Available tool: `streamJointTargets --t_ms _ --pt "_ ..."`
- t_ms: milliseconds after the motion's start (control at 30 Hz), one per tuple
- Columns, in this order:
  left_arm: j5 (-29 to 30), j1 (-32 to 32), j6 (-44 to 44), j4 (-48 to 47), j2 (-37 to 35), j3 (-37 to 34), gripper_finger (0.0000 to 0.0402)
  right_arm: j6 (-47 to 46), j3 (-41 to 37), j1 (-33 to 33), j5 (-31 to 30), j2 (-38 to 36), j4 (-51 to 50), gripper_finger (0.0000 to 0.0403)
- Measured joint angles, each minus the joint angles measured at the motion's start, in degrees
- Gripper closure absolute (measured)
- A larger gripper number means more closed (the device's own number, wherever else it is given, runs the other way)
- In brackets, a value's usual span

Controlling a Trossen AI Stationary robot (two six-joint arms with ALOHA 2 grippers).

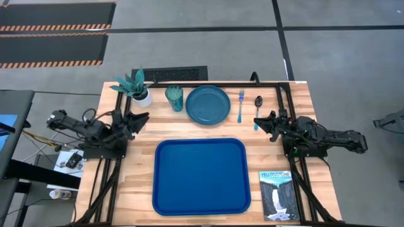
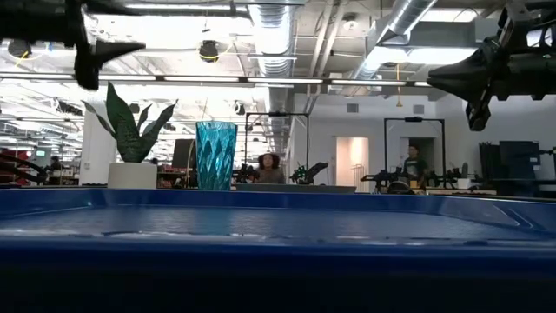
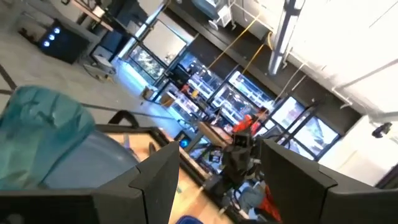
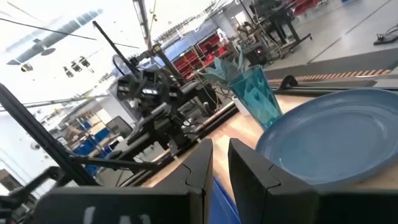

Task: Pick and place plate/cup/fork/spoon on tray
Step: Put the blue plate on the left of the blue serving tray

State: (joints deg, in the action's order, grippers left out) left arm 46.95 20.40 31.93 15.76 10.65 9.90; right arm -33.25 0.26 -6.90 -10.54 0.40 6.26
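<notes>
The blue tray (image 1: 199,176) lies at the table's near middle, with nothing on it. Behind it, in a row from left to right, stand the teal cup (image 1: 175,98), the teal-blue plate (image 1: 207,104), the light-blue fork (image 1: 240,106) and the dark-bowled spoon (image 1: 257,110). My left gripper (image 1: 140,120) hovers left of the tray's far left corner, open and empty. My right gripper (image 1: 260,121) hovers by the spoon's handle end, its fingers a narrow gap apart (image 4: 221,155), empty. The right wrist view shows the cup (image 4: 258,93) and plate (image 4: 336,140).
A white pot with a teal plant (image 1: 136,88) stands left of the cup. A Yellowstone book (image 1: 278,194) lies right of the tray's near corner. Black frame rails run along both table sides. People (image 2: 269,165) are far off in the room behind.
</notes>
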Motion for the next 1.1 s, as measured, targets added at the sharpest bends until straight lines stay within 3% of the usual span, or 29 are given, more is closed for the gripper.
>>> streamJointTargets --t_ms 100,200,333,533,700,867,1100 --pt "3.97 0.00 -0.55 -3.73 7.94 7.12 0.0189 0.96 0.00 0.00 -0.32 0.00 -0.02 0.0326" --pt "9.51 -0.74 1.71 -13.24 17.06 15.82 0.0189 1.59 0.00 0.00 -3.16 0.00 -0.05 0.0326" --pt "9.40 -4.75 4.70 -25.77 28.80 28.17 0.0185 2.62 0.00 0.00 -8.77 0.04 -1.68 0.0326" --pt "-1.36 -15.18 4.23 -42.46 43.73 44.72 0.0152 4.65 0.02 0.00 -10.35 1.30 -1.88 0.0303" --pt "-3.25 -25.62 0.23 -53.10 53.49 54.20 0.0125 4.38 0.02 0.00 -10.51 2.65 -2.10 0.0258" --pt "-18.70 -36.16 -7.48 -51.50 60.11 60.22 0.0123 4.14 0.02 0.00 -10.50 3.77 -2.22 0.0216" --pt "-30.84 -47.01 -20.73 -54.20 72.29 71.04 0.0125 4.14 0.02 0.00 -10.49 4.11 -2.39 0.0194"
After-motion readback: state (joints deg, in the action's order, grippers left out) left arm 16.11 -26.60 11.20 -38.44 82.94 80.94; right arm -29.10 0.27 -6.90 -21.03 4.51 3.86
